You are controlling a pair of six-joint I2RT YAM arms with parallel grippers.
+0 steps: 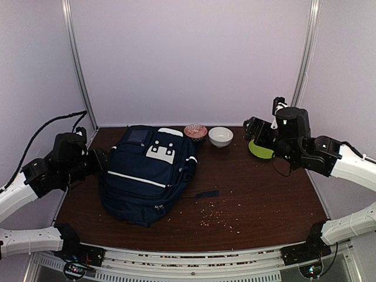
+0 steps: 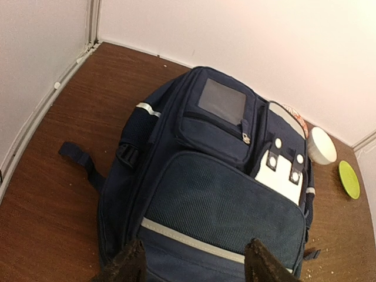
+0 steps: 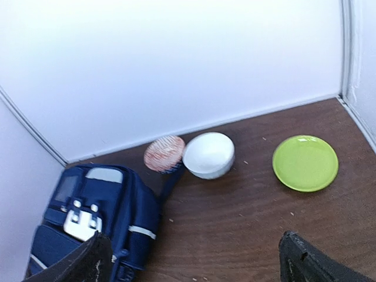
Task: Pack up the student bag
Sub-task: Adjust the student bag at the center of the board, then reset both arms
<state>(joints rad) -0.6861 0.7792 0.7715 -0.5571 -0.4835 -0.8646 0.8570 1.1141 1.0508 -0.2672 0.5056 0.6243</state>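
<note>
Student bag (image 1: 147,176) flat on worktop (image 1: 258,194), I see my left end effector (image 2: 197,249) spread beside it, right end effector (image 3: 194,244) spread near green plate (image 3: 305,163), both empty.

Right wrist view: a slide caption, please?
Open right gripper over table: bag, patterned bowl, white bowl, green plate.

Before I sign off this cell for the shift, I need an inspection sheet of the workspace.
Surface: brown wooden table, scattered crumbs near the front middle.
Job's things: student bag lying front up on the left side.
Clutter: patterned bowl, white bowl and green plate along the back.
Grippers: left gripper and right gripper both with fingers apart, holding nothing.
Cables: black cable arching at the left edge.
Surroundings: pale walls on three sides.
</note>
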